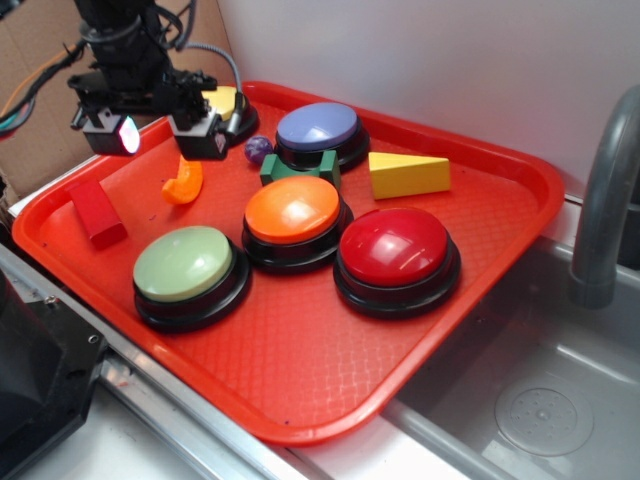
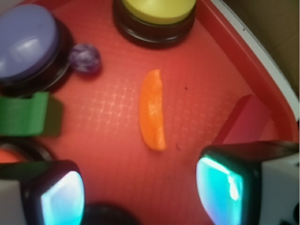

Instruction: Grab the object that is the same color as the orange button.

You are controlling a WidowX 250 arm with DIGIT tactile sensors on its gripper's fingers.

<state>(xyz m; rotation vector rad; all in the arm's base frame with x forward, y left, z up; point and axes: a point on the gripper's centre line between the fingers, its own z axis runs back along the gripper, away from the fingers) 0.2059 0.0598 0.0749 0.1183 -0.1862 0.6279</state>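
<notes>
pincer (image 1: 160,135) spread, above tray (image 1: 300,380) | orange slice (image 2: 153,110) untouched | orange button (image 1: 292,212) cropped in wrist view

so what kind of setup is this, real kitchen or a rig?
Likely a lab rig staged as a toy kitchen sink: a red tray of dome buttons and toy blocks sits beside a grey sink basin with a faucet, and cardboard stands behind.

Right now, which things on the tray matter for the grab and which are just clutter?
Job:
- small glossy orange crescent toy
- orange-topped round dome button
- gripper, open above the crescent

Clutter:
- red rectangular block
- yellow wedge
- green block
- small purple ball
- red, green, purple and yellow dome buttons
</notes>
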